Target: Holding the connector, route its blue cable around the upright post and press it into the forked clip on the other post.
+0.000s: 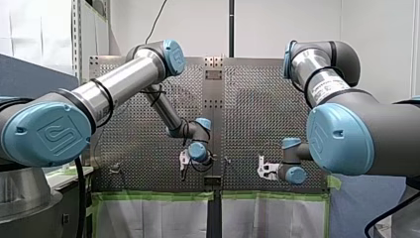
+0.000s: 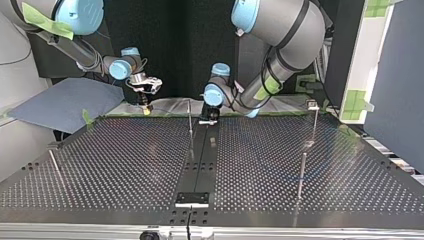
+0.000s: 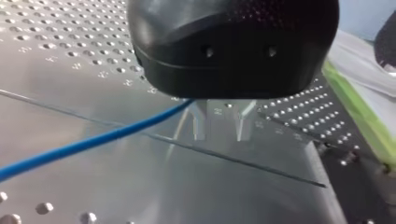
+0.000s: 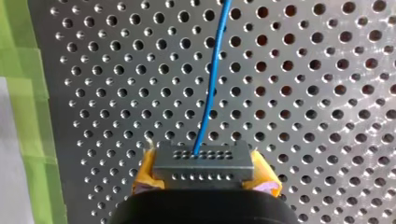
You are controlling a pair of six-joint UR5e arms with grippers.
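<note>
Between yellow pads sits a seemingly grey connector.

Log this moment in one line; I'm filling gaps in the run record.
right pincer: shut on connector | blue cable: runs ahead from connector over table | left pincer: open, cable beside it

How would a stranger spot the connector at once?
Start at the perforated metal table, near its green tape, and find my right gripper with yellow pads. Clamped between those pads is the grey rectangular connector block; alone here, it has rows of tiny holes and a blue cable leaving it.
</note>
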